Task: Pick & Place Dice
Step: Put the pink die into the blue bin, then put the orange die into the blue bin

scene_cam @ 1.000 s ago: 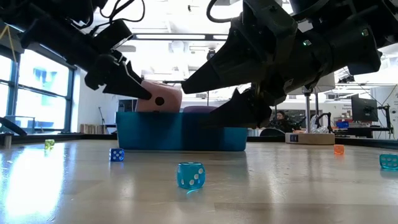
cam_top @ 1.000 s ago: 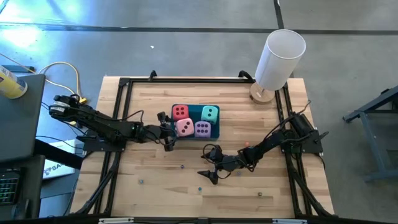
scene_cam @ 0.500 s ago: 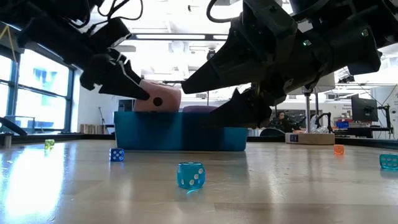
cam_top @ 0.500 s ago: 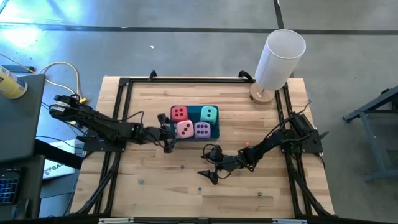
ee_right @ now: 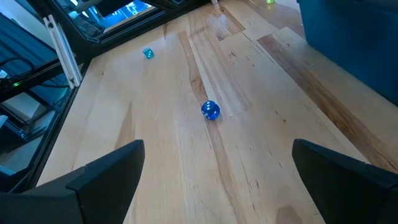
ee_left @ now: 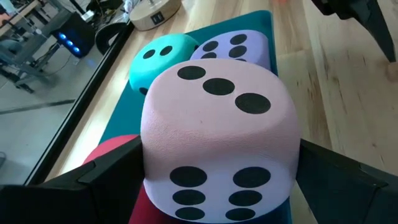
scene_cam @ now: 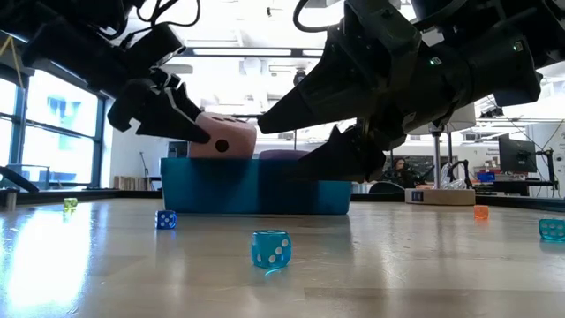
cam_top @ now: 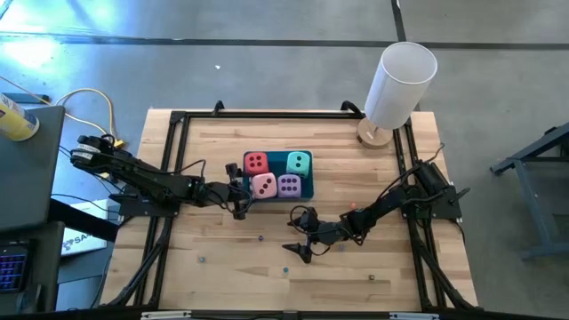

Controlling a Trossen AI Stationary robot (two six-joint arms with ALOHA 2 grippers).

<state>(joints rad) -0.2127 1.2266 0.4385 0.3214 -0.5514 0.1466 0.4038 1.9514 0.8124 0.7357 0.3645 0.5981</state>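
Note:
Four soft dice sit in the blue tray (cam_top: 308, 190): red (cam_top: 256, 162), teal (cam_top: 300, 164), purple (cam_top: 289, 185) and pink (cam_top: 264, 185). My left gripper (cam_top: 238, 189) reaches in from the table's left and is shut on the pink die (ee_left: 217, 124). In the low view the pink die (scene_cam: 231, 137) stands higher above the tray wall (scene_cam: 256, 185) than the purple one. My right gripper (cam_top: 294, 232) hovers open over bare wood near the tray's near side, with nothing between its fingers. My left gripper pinches the pink die between its two fingers by two opposite side faces (ee_left: 152, 155). The fingers (ee_left: 93, 183) come from the table's left, slanting a little downward. The three-dot face is up. The tray wall hides the die's underside, so whether it rests on anything cannot be told.
Tiny dice lie scattered on the wood: a blue one (ee_right: 210, 110) ahead of my right gripper, another (ee_right: 147, 53) farther off, and more near the front (cam_top: 285, 269). A white cylinder (cam_top: 400, 84) on a round base stands at the back right. Black frame rails edge the table.

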